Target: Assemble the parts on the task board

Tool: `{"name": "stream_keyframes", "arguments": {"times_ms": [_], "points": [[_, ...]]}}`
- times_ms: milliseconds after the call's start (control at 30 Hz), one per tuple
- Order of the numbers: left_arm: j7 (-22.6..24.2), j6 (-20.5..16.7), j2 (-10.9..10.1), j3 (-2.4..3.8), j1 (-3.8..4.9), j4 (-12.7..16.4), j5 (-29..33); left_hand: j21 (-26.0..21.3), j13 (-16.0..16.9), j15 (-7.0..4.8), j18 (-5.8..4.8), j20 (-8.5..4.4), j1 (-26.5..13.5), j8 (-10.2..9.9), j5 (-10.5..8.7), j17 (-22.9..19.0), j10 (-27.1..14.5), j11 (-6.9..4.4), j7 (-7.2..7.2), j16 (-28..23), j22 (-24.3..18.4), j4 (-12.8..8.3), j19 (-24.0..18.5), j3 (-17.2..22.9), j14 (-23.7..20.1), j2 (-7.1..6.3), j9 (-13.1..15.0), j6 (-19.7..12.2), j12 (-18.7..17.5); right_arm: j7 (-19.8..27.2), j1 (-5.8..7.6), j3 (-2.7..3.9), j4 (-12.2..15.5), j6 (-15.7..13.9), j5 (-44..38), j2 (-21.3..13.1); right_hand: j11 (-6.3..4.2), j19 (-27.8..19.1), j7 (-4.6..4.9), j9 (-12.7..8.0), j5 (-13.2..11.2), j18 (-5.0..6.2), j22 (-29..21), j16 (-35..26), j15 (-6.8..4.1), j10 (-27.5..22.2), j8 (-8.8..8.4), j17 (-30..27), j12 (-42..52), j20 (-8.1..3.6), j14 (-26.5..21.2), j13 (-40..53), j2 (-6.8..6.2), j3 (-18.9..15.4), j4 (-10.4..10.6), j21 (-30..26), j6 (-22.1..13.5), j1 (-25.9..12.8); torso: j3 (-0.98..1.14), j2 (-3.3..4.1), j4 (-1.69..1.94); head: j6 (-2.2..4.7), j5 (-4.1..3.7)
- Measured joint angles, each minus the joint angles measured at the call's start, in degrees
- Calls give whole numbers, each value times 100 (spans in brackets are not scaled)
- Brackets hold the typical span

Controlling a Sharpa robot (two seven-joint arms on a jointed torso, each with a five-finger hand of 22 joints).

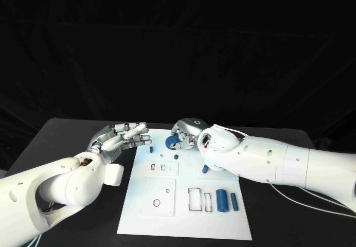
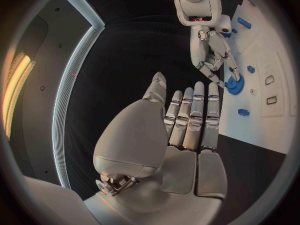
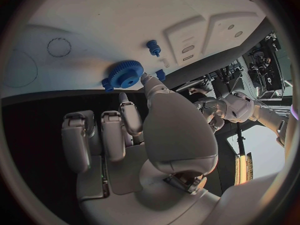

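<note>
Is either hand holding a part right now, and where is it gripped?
The right hand pinches the blue gear by its toothed rim, over the far end of the task board. The left hand holds nothing, its fingers straight.

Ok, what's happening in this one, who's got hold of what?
The right hand is at the far end of the white task board, its fingers on a blue gear, apparently working it into place there. The left hand hovers open beside the board's far left corner, holding nothing. Two blue cylinders lie near the board's right edge, and a small blue peg stands near the gear.
</note>
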Motion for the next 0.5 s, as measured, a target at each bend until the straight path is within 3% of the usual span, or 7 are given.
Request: {"name": "stream_keyframes", "arguments": {"times_ms": [300, 500], "points": [[-3, 0, -12, 0, 0, 2, 0, 0, 0, 0, 0, 0, 0, 0, 0, 0, 0, 0, 0, 0, 0, 0, 0, 0, 0, 0, 0, 0, 0, 17, 0, -2, 46, 102, 138, -78, -75, 0, -85, 30, 175, 0, -1, 0, 0, 75, 83, -1, 166, 0, 0, 103, 104, -39, 182, 0, 226, -194, 0, -1, 0, -8, 5], [-4, 0, -24, 0, 0, 3, 0, 0, 0, 0, 0, 0, 22, 0, 0, 0, 0, 0, 0, 0, -6, 0, 0, 0, 0, 22, 0, 0, -29, 21, 2, -2, 36, 187, 253, -99, -64, 0, -77, 27, 196, 0, -1, 22, 0, 104, 82, -1, 170, 0, 0, 103, 110, -126, 345, 0, 258, -381, 2, -1, -2, -14, 17]]}}
